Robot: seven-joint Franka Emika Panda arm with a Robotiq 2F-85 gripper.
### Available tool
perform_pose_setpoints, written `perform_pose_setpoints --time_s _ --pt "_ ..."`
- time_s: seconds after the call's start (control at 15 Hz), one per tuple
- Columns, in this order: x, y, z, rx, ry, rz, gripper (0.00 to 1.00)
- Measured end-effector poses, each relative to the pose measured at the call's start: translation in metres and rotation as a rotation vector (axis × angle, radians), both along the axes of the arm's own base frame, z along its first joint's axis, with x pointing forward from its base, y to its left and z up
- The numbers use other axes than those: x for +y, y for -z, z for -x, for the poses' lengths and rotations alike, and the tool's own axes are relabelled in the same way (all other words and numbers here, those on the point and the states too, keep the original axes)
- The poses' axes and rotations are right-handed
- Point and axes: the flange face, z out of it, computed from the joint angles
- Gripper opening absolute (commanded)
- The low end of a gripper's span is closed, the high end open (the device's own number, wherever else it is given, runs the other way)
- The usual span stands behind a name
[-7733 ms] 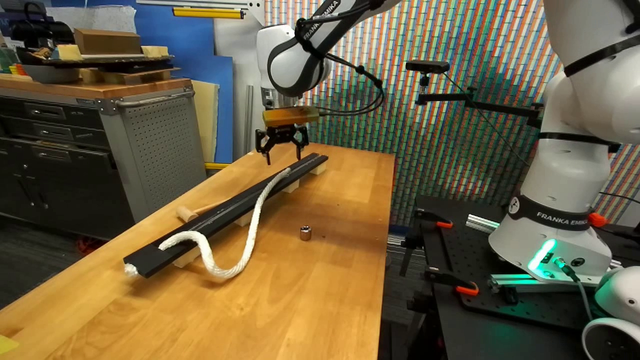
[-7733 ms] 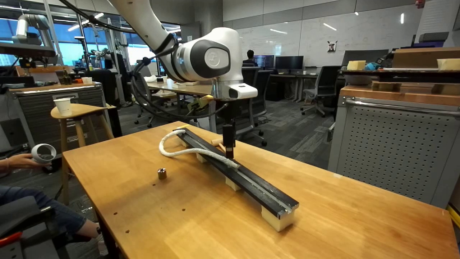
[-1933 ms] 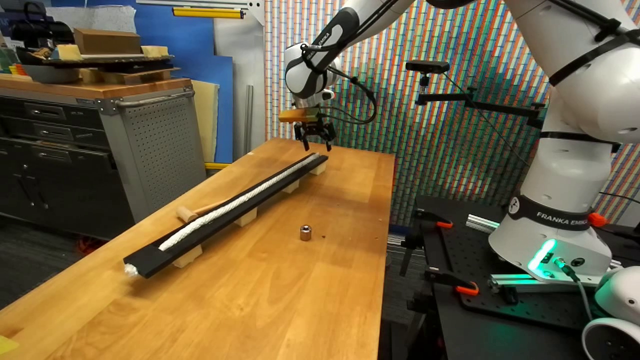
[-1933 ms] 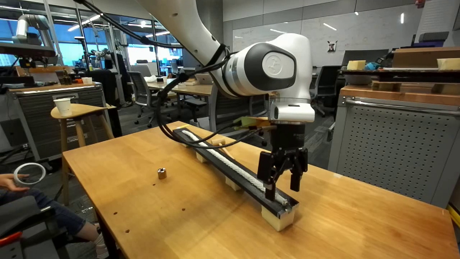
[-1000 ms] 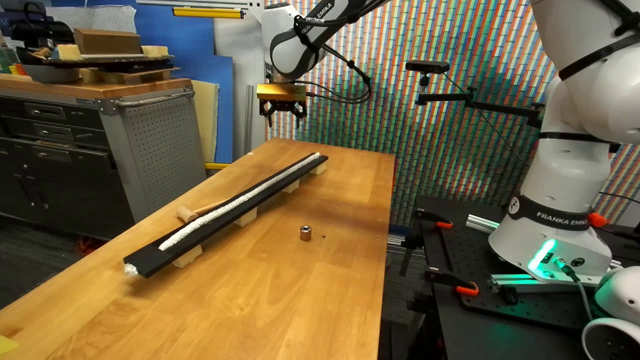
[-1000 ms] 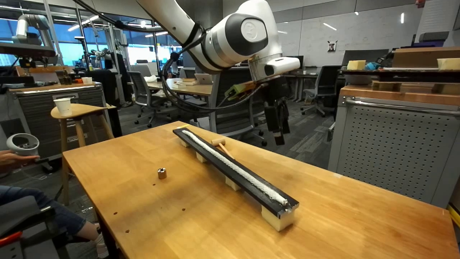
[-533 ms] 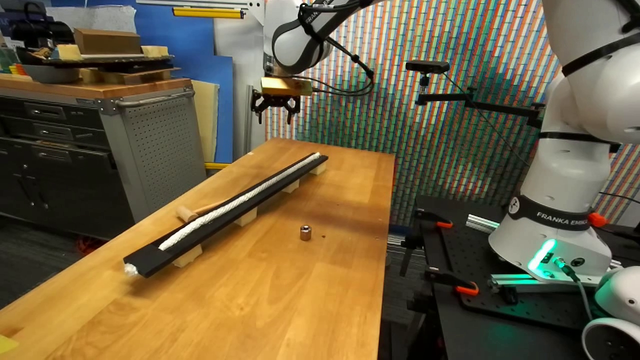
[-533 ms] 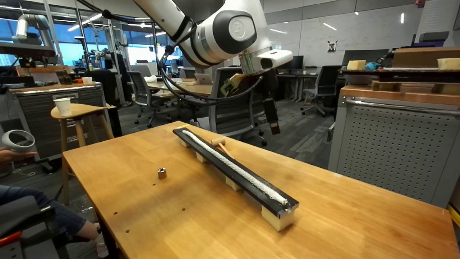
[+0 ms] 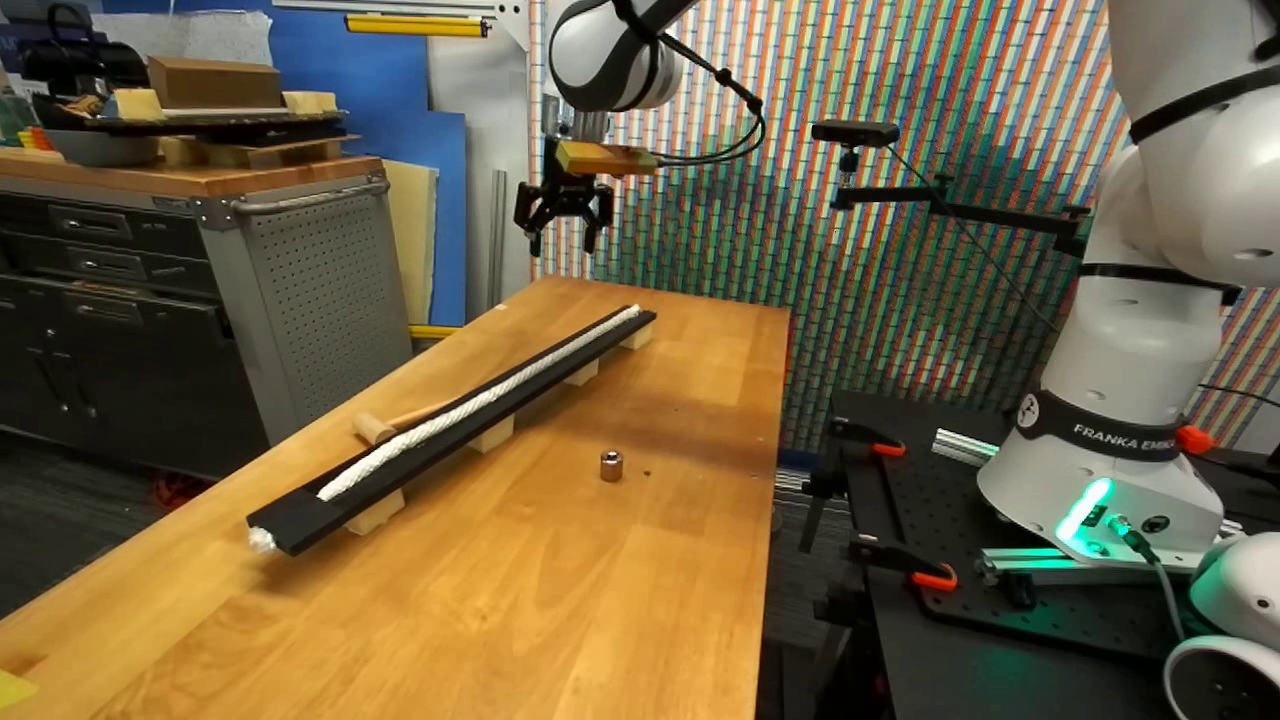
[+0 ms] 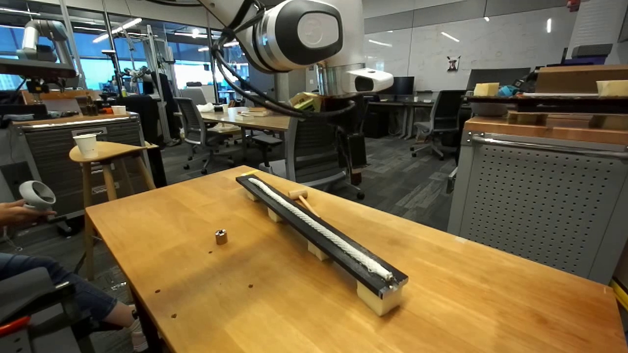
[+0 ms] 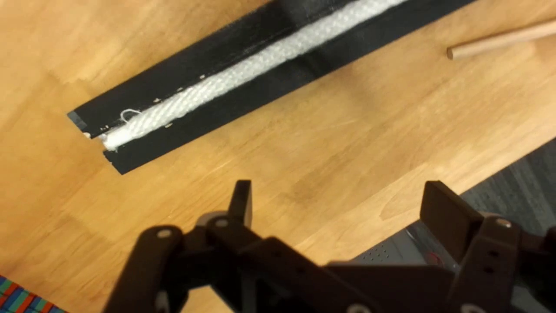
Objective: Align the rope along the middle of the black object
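Bright, blue-tinged windows [image 10: 191,73] and a white wall [image 10: 505,41] backed my wooden worktop [image 10: 221,304]; an office chair [image 10: 314,154] stood beyond it on grey patterned floor [image 10: 417,191], a perforated-sided cabinet [image 10: 535,206] nearby. In an exterior view, a multicoloured striped wall [image 9: 710,235] rose behind.

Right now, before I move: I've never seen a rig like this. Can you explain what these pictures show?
The machine is a white robot arm; the black fingers at its end do the grasping. They stand apart with nothing between them. Both exterior views come from cameras outside the robot, looking across the table from different places; the wrist view comes from a camera on the arm's wrist, looking down past the fingers. On the table, a narrow black strip rests on pale blocks, and a white rope lies along the strip's middle. A wooden mallet lies on one side of the strip; a small metal piece stands on the other. A person's hand holds a pale ringed device.
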Motion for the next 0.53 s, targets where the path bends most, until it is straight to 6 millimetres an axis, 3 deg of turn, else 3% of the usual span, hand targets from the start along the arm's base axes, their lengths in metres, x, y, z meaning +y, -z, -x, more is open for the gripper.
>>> perform_pose_setpoints --time_s 0.53 --pt "0.002 0.013 0.021 0.203 -0.185 -0.027 1.0"
